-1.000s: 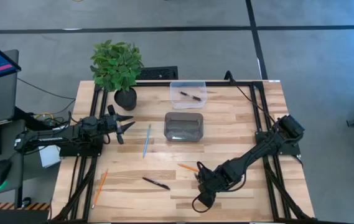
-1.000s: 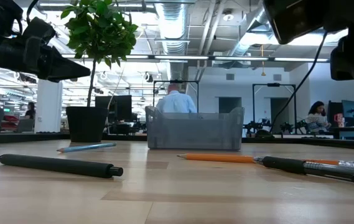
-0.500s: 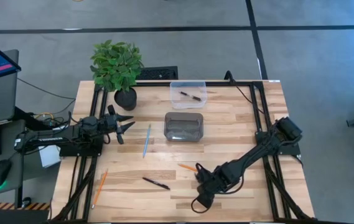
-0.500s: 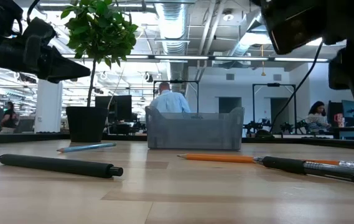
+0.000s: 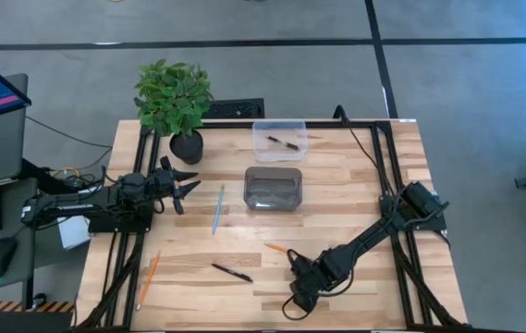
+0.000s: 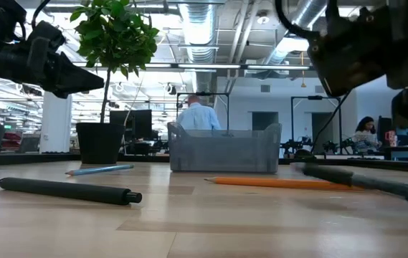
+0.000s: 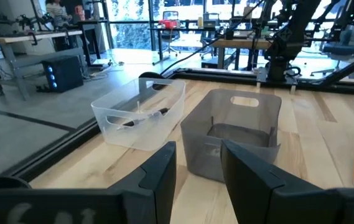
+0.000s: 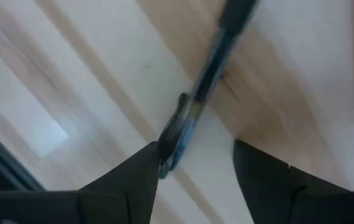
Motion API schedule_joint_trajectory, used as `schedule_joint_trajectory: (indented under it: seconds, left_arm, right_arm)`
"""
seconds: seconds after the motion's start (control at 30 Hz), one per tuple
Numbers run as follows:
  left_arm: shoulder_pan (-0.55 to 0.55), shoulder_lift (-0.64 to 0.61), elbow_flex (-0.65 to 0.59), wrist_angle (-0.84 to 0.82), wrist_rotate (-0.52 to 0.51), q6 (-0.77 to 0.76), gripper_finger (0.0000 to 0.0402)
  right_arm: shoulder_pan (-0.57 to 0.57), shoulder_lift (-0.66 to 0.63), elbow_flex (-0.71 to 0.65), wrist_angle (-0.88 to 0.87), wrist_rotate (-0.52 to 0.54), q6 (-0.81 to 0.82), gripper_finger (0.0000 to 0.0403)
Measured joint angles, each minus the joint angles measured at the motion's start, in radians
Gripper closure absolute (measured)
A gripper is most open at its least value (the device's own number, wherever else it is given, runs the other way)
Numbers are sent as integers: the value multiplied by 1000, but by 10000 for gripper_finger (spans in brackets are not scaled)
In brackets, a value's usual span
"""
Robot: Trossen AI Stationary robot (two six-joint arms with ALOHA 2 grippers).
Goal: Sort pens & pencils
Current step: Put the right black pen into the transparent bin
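Black pen (image 8: 192, 109), light, stiff and slippery, lies between my right tool's (image 5: 298, 282) wide-spread fingers, best gripped mid-barrel.

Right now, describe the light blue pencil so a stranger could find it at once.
Start at the potted plant at the table's far left corner. Just right of the waiting left gripper, left of the grey bin, lies the light blue pencil. It is the only blue stick; the others are orange or black.

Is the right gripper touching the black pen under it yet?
Cannot tell. In the right wrist view the pen lies blurred beside one finger; no clear contact or gap shows.
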Motion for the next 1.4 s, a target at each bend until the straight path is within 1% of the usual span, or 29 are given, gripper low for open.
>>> schedule_joint_trajectory:
  seconds: [0.3,0.43,0.8,1.0,1.17,1.4]
  left_arm:
    - [0,0,0,0,0,-3,284]
    - [0,0,0,0,0,-3,284]
    - [0,0,0,0,0,-3,284]
    - [0,0,0,0,0,-22,284]
    - [0,0,0,0,0,-37,284]
    - [0,0,0,0,0,-37,284]
  right_arm:
    - [1,18,5,-50,-3,20,178]
    - [-5,19,5,-103,7,11,185]
    - [-21,19,2,-157,4,-69,239]
    - [-41,18,-3,-135,-4,-137,261]
    - [-62,19,-3,-153,-12,-145,270]
    - [-79,18,-5,-116,-7,-254,269]
